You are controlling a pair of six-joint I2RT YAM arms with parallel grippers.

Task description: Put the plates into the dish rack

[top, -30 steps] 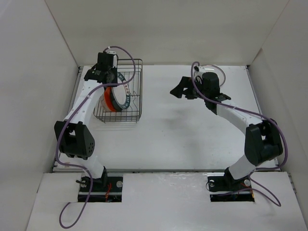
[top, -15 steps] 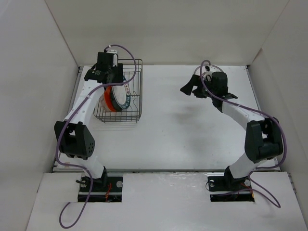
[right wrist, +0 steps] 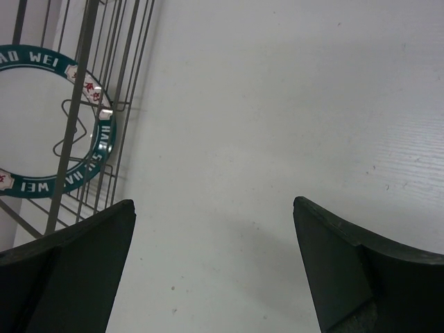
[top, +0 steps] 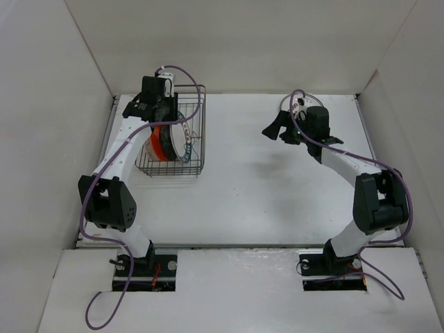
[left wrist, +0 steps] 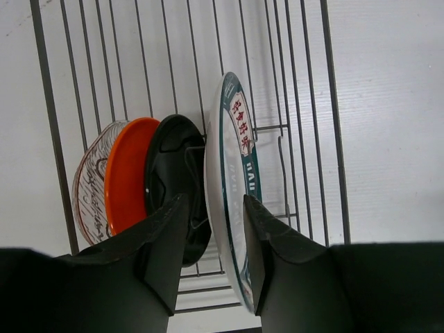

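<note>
Plates (left wrist: 128, 173) (four counted) are stood on edge in the dish rack (left wrist: 48, 139); the green-rimmed plate (left wrist: 232, 180) is straddled, not pinched, by the part-open left gripper (left wrist: 214, 208); the right gripper (right wrist: 214, 205) is spread wide, empty.

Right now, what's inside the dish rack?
Four plates stand on edge in the dish rack: a pale plate with red marks, an orange plate, a black plate and a green-rimmed plate. The left gripper covers their upper edges; a fifth cannot be seen.

Plates (left wrist: 166, 159) side by side in dish rack (top: 198, 118) (four, perhaps), far left.
</note>
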